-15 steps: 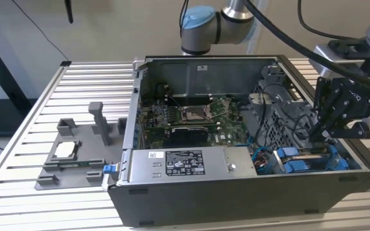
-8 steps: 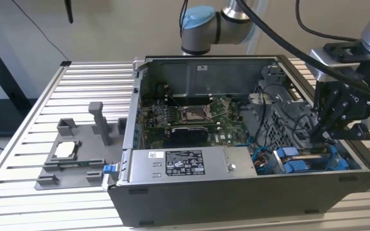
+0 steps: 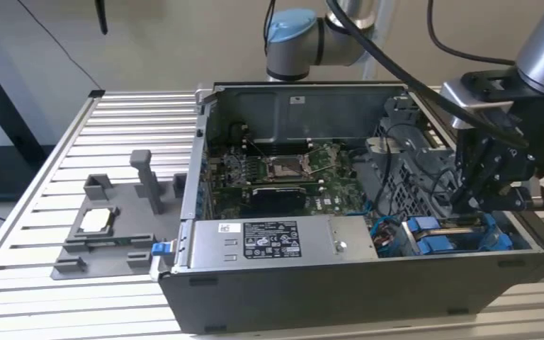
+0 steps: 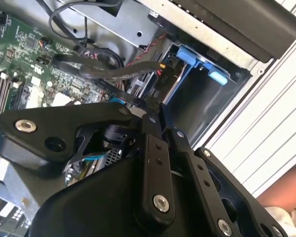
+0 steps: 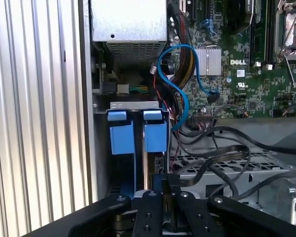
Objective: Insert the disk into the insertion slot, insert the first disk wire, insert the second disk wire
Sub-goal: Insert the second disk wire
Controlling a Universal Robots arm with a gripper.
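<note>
Two blue end tabs [image 5: 155, 137] marked the disk [image 5: 121, 139], which sat in the insertion slot [image 5: 133, 104] at a corner of the open computer case [image 3: 348, 283], near the grey power supply [image 3: 263, 241]. The claw [image 5: 166, 195] hung right at the disk, seemingly clenched on a black plug [image 5: 161, 179]. Dark cables [image 5: 222, 148] looped beside the motherboard [image 5: 246, 74].
</note>
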